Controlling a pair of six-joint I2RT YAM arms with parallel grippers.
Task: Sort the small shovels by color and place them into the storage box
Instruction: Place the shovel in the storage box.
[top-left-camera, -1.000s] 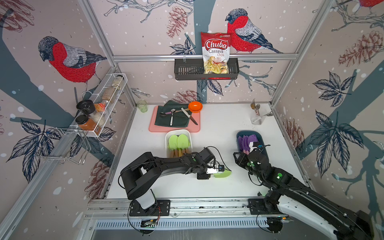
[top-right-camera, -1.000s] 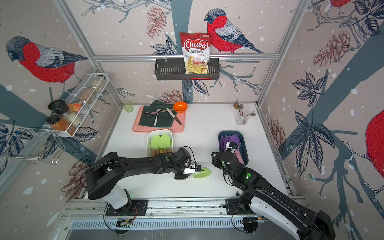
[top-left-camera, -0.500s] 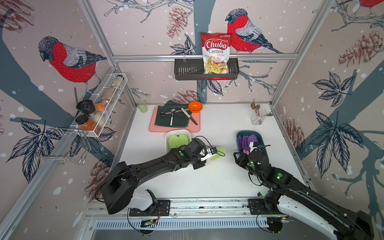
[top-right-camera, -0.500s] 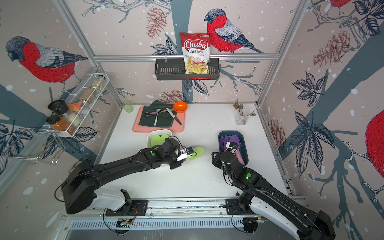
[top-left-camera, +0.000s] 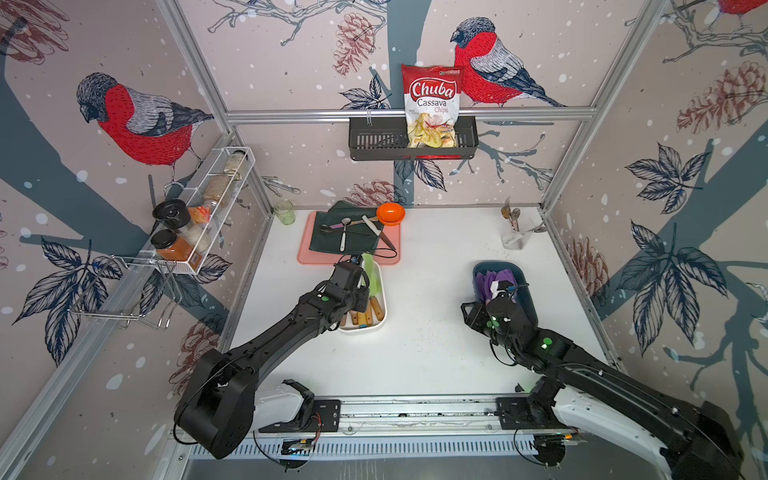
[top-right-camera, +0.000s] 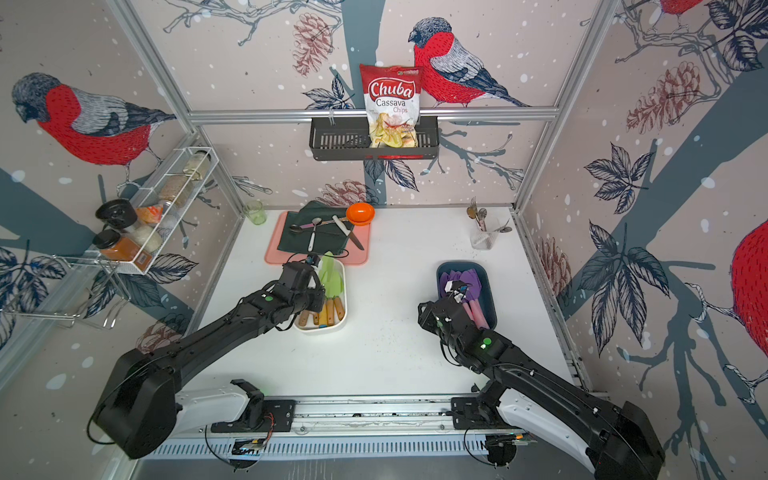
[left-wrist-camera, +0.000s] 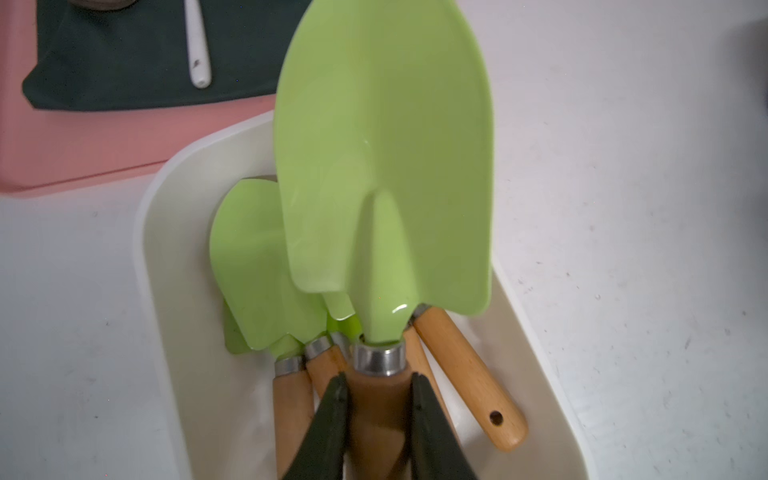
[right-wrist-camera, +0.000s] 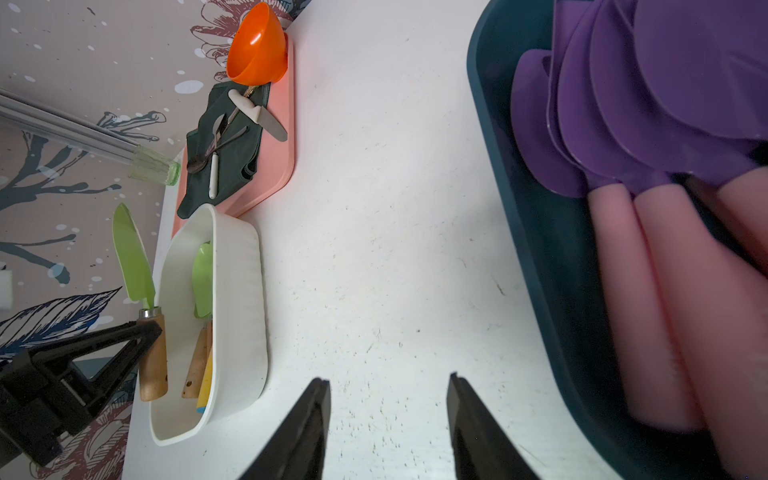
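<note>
Noted green shovel clamped at its wooden handle by left gripper, blade just over white box. Found other green shovels lying inside, purple shovels stacked in blue box. Saw right gripper parted, empty, over table beside blue box. Spotted no loose shovel; judged sorting nearly finished, with only release of the held one left.

Left arm swung from front table centre; held green shovel now over white box.
</note>
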